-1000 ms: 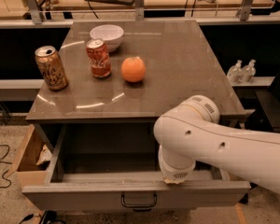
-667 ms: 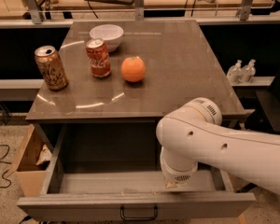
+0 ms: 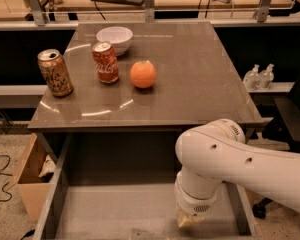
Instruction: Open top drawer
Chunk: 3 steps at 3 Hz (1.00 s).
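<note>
A square grey tabletop [image 3: 190,84] stands before me. Under its front edge the wide grey top drawer [image 3: 115,204] sits pulled out, deep inside showing. A bulky white robot arm [image 3: 240,159] dips into its right half, gripper [image 3: 190,220] low inside; open or closed, I cannot tell. On top stand a white bowl [image 3: 115,38], an orange [image 3: 142,74], a red cola can [image 3: 105,62] and a gold can [image 3: 55,72].

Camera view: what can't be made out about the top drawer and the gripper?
The top drawer: its front and handle are cut off by the bottom edge.
The gripper, low inside the drawer: whether it is open or closed.
The cardboard box: partly hidden by the drawer's left wall.
</note>
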Motion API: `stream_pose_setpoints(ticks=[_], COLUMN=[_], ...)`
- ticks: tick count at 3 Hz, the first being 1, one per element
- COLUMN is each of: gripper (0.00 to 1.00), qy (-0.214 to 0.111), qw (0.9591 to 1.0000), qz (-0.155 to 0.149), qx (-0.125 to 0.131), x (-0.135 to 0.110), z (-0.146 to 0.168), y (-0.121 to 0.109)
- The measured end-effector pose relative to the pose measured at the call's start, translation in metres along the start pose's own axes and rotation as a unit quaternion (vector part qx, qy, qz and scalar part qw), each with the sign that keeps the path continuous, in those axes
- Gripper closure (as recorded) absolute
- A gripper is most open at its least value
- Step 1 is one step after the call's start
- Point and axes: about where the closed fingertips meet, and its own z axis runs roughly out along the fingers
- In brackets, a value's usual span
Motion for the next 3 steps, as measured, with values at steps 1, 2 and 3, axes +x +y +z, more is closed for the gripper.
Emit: stream_pose_setpoints(ticks=[1, 2, 3], gripper=[1.00, 0.84, 0.60], qy=[-0.026, -0.045, -0.042], qw=[0.9987, 0.9976, 0.9978], qz=[-0.003, 0.000, -0.001], qx=[-0.043, -0.053, -0.052], x=[-0.0061, -0.0155, -0.0145], z=[0.0094, 0.0076, 0.0075], y=[0.0288, 0.0350, 0.0352])
